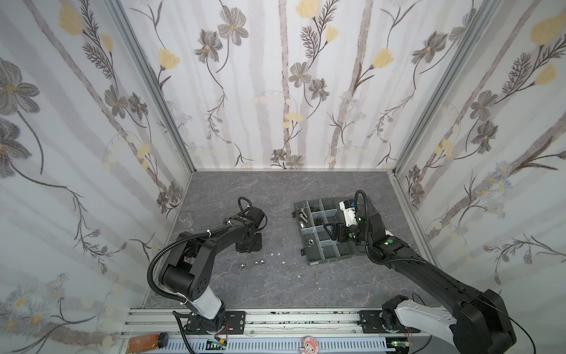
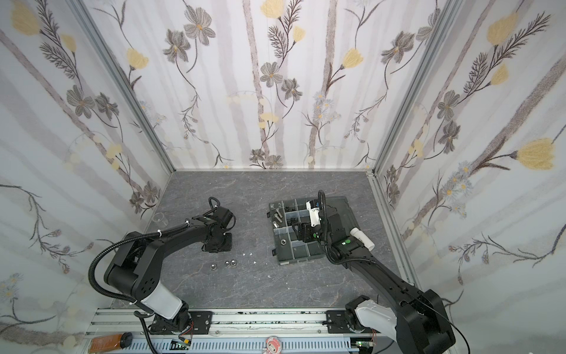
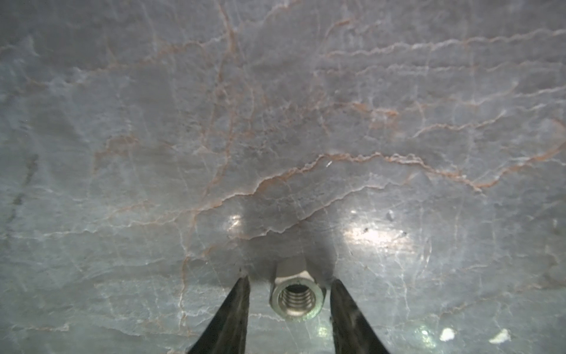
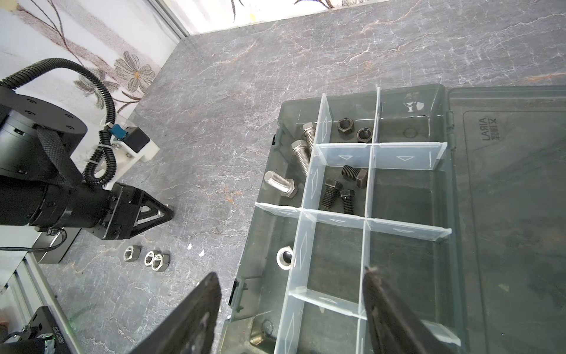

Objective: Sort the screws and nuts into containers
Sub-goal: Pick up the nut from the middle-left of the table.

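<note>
My left gripper (image 3: 288,279) points down at the table with a silver nut (image 3: 296,298) lying between its open fingers, a small gap on each side. Three more silver nuts (image 1: 256,263) lie just in front of it in both top views. My right gripper (image 4: 292,274) hovers open and empty over the containers (image 1: 329,249), a grey divided box. One compartment holds silver screws (image 4: 301,154), another black screws (image 4: 330,190), another black nuts (image 4: 346,125), and one a single silver nut (image 4: 284,259).
The box's flat lid (image 4: 505,214) lies open toward the right wall. A small clear cup (image 1: 184,218) stands by the left wall. White specks (image 1: 278,253) dot the table between the nuts and the box. A white tube (image 2: 363,239) lies beside the right arm.
</note>
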Controlling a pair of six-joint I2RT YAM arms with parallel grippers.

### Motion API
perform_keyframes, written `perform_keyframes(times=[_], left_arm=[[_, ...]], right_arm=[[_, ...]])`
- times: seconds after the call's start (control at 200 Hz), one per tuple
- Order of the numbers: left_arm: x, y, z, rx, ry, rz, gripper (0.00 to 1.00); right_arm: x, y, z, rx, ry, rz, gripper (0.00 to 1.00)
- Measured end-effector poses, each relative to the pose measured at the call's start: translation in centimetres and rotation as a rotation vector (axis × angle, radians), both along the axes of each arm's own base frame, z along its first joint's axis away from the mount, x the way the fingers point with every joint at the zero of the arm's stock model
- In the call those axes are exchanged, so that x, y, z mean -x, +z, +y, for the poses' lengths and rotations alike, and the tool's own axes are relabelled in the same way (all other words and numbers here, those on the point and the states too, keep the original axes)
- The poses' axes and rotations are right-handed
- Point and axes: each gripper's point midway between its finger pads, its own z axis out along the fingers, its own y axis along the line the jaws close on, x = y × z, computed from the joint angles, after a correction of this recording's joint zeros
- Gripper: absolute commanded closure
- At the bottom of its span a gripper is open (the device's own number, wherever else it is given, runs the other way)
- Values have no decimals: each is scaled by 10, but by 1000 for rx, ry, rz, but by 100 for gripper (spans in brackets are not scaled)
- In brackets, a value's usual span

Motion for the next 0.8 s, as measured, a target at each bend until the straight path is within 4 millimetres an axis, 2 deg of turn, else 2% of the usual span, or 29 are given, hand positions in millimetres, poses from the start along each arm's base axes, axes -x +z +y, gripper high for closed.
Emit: perform_keyframes(times=[0.25,0.4,0.799], left_arm=[[-4,-2,-2,-16,-9,2,64],[-6,-2,-2,-23,-12,-3,71],[-6,-1,-3,-37,-22,-13,77]], right_arm=[[-1,1,0,-5,-3,-4,26],[-3,2,-1,-8,-6,-10,26],[-3,2,-2,-10,-8,-12,26]])
